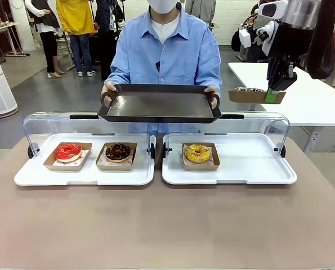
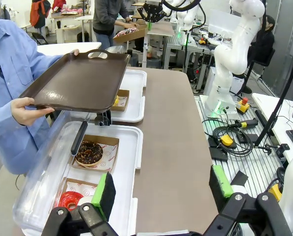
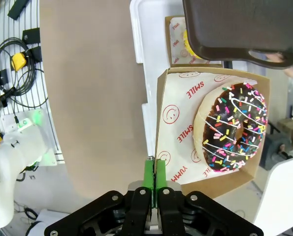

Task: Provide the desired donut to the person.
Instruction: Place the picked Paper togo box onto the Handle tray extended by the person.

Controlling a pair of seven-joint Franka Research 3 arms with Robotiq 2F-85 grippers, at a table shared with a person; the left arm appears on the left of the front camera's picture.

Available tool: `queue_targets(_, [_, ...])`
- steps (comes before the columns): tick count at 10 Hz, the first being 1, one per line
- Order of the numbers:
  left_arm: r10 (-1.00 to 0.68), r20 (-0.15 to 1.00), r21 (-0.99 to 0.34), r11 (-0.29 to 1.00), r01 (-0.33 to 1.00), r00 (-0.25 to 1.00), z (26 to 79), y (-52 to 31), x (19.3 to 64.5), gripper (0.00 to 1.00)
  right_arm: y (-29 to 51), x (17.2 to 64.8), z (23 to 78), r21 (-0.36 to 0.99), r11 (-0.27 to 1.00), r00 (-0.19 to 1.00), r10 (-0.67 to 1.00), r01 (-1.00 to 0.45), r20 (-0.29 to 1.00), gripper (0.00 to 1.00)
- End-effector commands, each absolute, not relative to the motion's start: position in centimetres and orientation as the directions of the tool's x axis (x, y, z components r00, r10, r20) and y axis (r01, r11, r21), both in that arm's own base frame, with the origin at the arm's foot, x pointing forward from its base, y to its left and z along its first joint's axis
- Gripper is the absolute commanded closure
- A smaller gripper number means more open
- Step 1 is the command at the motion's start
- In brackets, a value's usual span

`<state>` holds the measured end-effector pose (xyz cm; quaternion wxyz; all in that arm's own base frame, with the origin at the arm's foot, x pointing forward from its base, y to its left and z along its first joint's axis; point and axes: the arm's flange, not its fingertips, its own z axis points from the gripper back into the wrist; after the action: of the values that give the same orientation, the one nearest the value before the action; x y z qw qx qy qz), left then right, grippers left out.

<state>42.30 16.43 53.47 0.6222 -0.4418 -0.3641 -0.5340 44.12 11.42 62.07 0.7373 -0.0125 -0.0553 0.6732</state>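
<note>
serving tray [image 1: 159, 106]: dark glossy plastic | table [image 1: 156, 225]: matt | donut box [image 1: 249, 96]: cardboard

Brown table [image 1: 167, 225] is carrying two white trays side by side near its far edge: left tray [image 1: 35, 175], right tray [image 1: 251, 163], almost touching at the middle.

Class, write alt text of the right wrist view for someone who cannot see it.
The right pincer grips the edge of a cardboard box holding a sprinkled chocolate donut, in the air beside a dark serving tray.
</note>
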Motion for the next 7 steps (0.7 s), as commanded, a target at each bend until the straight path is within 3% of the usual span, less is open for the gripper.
queue_targets(1, [-0.341, 0.926, -0.160, 0.035, 0.987, 0.162, 53.6, 16.5, 42.1, 0.00, 11.4, 44.1, 62.1, -0.093, 0.093, 0.088, 0.994, -0.991, 0.065, 0.98])
queue_targets(4, [-0.341, 0.926, -0.160, 0.035, 0.987, 0.162, 53.6, 16.5, 42.1, 0.00, 16.4, 43.1, 66.7, -0.224, 0.037, 0.020, 0.997, -0.974, 0.077, 0.98])
queue_targets(7, [-0.341, 0.926, -0.160, 0.035, 0.987, 0.162, 53.6, 16.5, 42.1, 0.00, 22.3, 45.2, 66.3, -0.206, -0.057, -0.070, 0.996, -0.977, 0.056, 0.98])
